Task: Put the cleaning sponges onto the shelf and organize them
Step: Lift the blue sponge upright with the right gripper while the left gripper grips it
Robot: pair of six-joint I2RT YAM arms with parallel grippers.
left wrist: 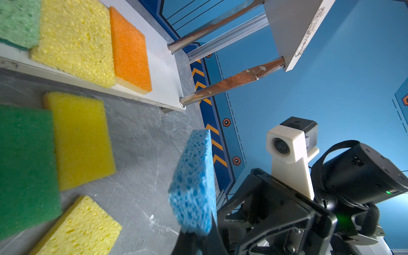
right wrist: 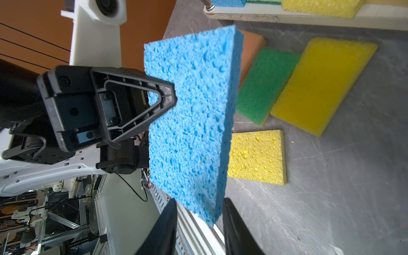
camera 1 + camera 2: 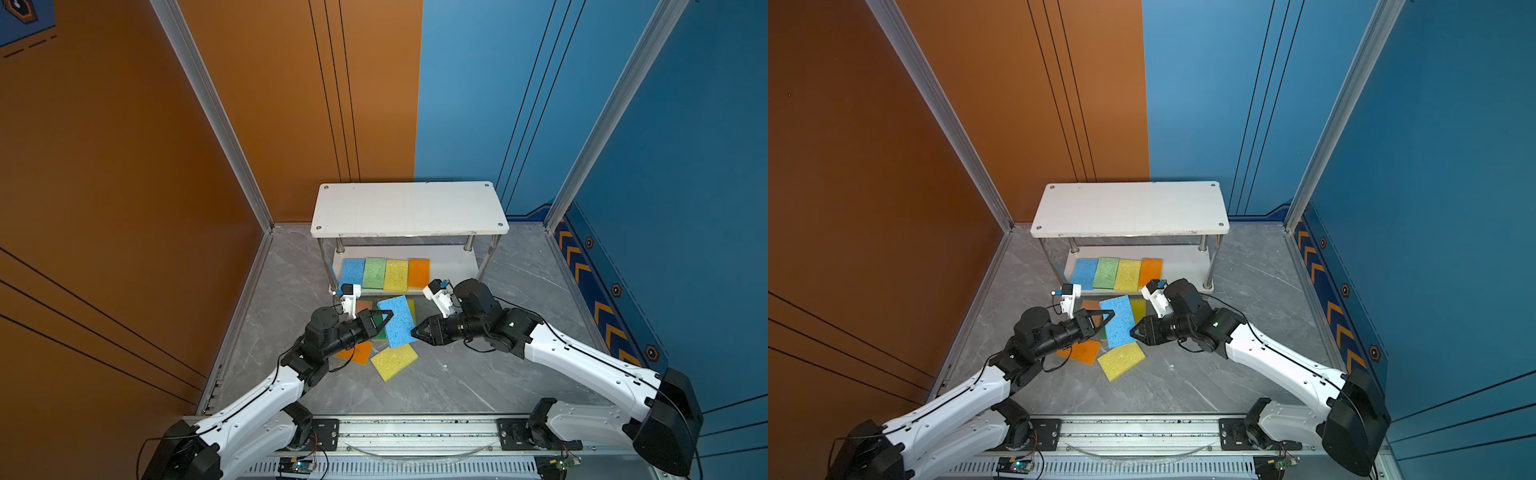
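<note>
Now: sponge handover, mid-air.
In a top view, blue sponge (image 3: 398,322) hangs mid-frame over loose sponges (image 3: 394,360) on the table (image 3: 478,374), in front of the shelf (image 3: 409,208). Left wrist: left fingers (image 1: 187,245) clench its edge, bottom centre. Right wrist: right fingers (image 2: 238,227), parted, flank its lower corner; pulling back could snag it and twist it free.

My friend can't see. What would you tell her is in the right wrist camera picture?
A blue sponge is held up, pinched at one edge by the left gripper, while the right gripper stands open around its nearest corner. Behind it, a green sponge, a bright yellow sponge and a pale yellow sponge lie on the grey table.
</note>
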